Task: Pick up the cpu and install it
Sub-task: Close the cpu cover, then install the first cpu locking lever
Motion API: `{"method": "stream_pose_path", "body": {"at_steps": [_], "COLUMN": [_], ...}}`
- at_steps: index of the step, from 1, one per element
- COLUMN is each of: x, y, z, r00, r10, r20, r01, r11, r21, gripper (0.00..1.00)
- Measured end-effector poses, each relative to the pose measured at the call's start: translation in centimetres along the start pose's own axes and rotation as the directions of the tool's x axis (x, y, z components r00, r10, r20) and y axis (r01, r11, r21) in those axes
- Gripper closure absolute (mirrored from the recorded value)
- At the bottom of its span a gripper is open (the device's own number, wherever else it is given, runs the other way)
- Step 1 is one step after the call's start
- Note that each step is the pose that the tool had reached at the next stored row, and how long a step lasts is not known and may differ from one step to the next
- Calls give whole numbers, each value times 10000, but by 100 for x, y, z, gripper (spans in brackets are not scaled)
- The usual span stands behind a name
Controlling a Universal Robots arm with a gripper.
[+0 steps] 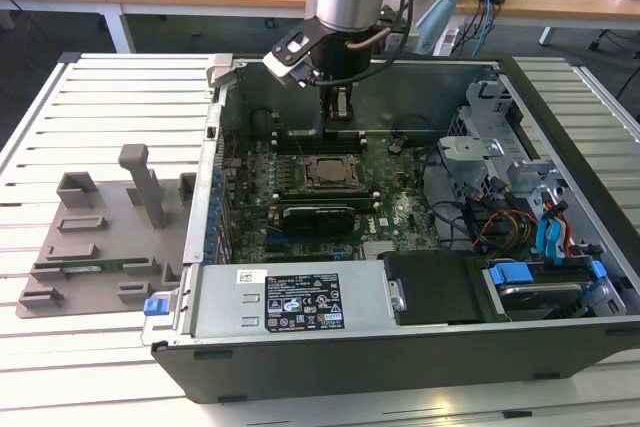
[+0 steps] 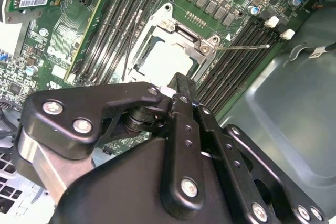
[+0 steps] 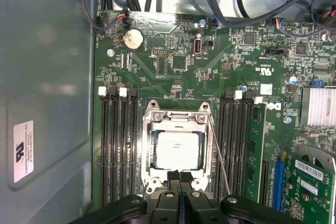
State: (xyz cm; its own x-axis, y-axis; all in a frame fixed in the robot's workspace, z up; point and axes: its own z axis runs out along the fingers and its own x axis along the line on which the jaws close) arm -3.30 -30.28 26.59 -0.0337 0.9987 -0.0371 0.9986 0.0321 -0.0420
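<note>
Inside the open case (image 1: 330,362), the cpu (image 3: 178,149) sits in its socket (image 3: 150,129), close by the clenched, empty claw (image 3: 180,174)

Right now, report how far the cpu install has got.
Done: the cpu lies flat inside the socket frame on the motherboard. In hand: nothing visible; the claw is shut, poised at the socket's edge. Left: the wire lever beside the socket looks swung out, not clipped down.
</note>
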Motion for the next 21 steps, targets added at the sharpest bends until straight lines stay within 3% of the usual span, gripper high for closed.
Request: {"method": "stream_pose_path", "body": {"at_steps": [4, 8, 21], "x": [-2, -6, -6], "y": [-2, -6, -7], "z": [-46, -150, -158], "r00": [10000, 10000, 10000], "r10": [0, 0, -1], "r20": [0, 0, 0], "r01": [0, 0, 1], "r11": [10000, 10000, 10000], "r21": [0, 0, -1], "gripper": [89, 89, 89]}}
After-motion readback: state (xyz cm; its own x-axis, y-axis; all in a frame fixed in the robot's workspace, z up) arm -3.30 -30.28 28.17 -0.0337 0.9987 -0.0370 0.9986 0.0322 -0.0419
